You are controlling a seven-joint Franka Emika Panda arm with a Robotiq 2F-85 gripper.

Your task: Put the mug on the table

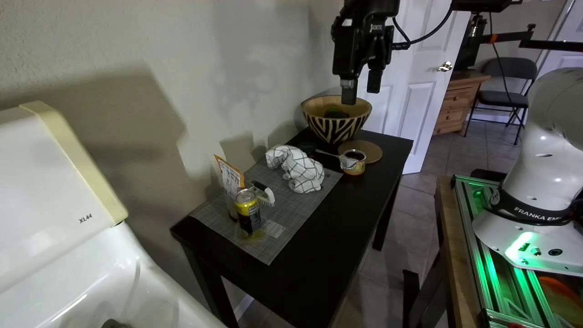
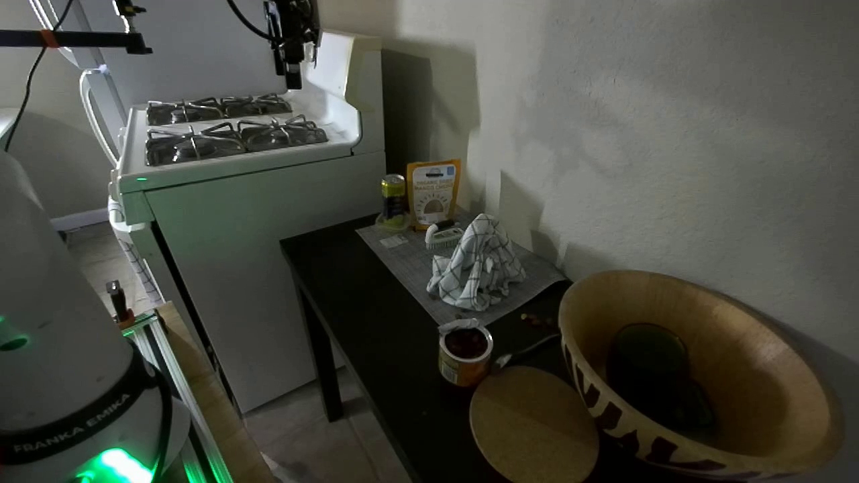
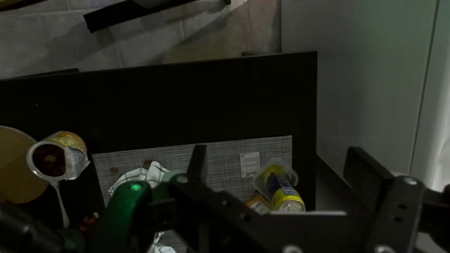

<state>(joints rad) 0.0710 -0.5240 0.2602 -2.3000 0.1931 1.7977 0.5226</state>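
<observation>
A grey mat [image 1: 298,214] holds a crumpled checked cloth [image 2: 478,268], a brush [image 2: 444,236], a pouch [image 2: 435,191] and a can [image 2: 393,196] standing in a clear tub [image 3: 259,177], while off the mat an opened food pot [image 2: 463,370] sits beside a round board [image 2: 533,429] near a striped bowl [image 1: 337,127].

White glossy rounded Franka arm [image 1: 537,166] partly in frame, black two-finger Robotiq gripper [image 1: 362,91] in midair, straight black fingers [image 3: 198,163] pointing down, spread wide.

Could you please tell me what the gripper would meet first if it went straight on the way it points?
The open gripper would most likely meet the table first, or the edge of the grey placemat on it; depth is unclear, so the yellow can might be clipped.
</observation>
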